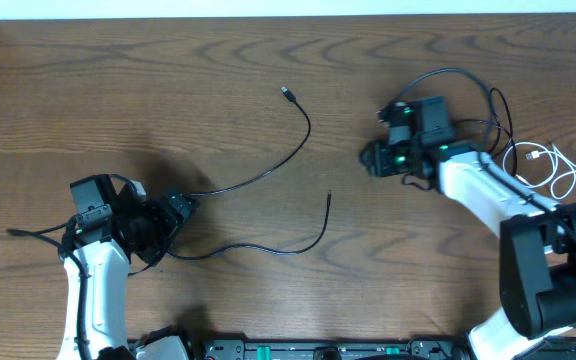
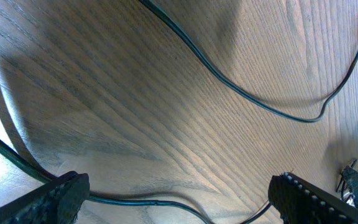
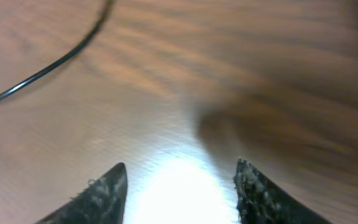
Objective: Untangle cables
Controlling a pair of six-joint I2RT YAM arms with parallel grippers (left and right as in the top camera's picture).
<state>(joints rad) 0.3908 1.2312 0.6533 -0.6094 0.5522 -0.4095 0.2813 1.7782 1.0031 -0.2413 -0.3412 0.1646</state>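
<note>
Cables lay loose and spread out on the brown wooden surface [image 1: 218, 60], each resting on the bare wood. The upper black cable [image 1: 303, 130] ran from just beside the left claw [image 1: 183, 205] out to the right, then curved up to a small plug end near the middle of the surface. The lower black cable [image 1: 258, 250] started close under the same claw, swept right along the near side and turned upward to a free tip, apart from the upper one. The white cord [image 1: 556, 168] sat in loose loops at the far right, beside the right arm's forearm and near the thicker arm wiring [image 1: 468, 85]. In the left wrist view, the left claw [image 2: 179, 186] stood spread wide and gripped nothing. A thin black cord crossed the wood low between its fingers [image 2: 67, 196], and another black cord arced across the grain farther out to a plug at the upper right. In the blurred right wrist view, the right claw [image 3: 179, 177] was partly parted with only bare wood in the gap and nothing held. A black cord lay on the wood well ahead of it at upper left. From overhead, the right claw [image 1: 371, 158] hovered right of centre, apart from every cable.
</note>
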